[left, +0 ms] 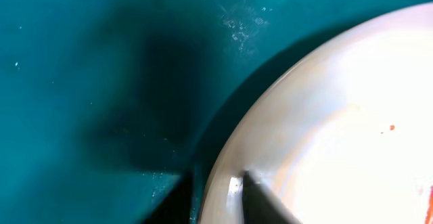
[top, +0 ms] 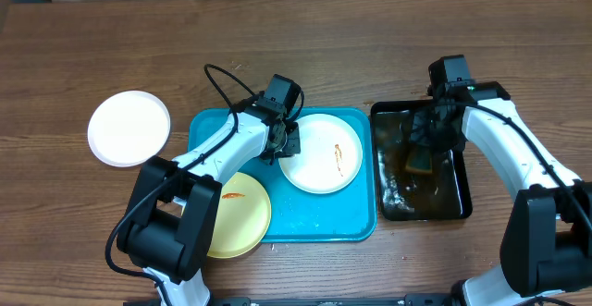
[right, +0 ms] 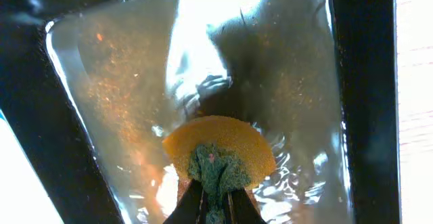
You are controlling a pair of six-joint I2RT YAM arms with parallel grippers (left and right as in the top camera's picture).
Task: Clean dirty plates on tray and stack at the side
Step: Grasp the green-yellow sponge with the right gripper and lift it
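Observation:
The turquoise tray [top: 305, 223] holds a white plate [top: 319, 158] with an orange-red smear and a pale yellow plate [top: 242, 221] with a smear at its front left corner. A clean white plate [top: 129, 128] lies on the table left of the tray. My left gripper [top: 289, 143] is closing on the left rim of the smeared white plate [left: 338, 136], one finger over the rim, one under. My right gripper [top: 427, 149] is in the black basin, shut on a yellow and green sponge [right: 218, 158] dipped in the water.
The black basin [top: 458, 209] of dark water stands right of the tray. The wooden table [top: 370, 47] stretches behind both. In the left wrist view the tray floor [left: 81, 82] fills the left side.

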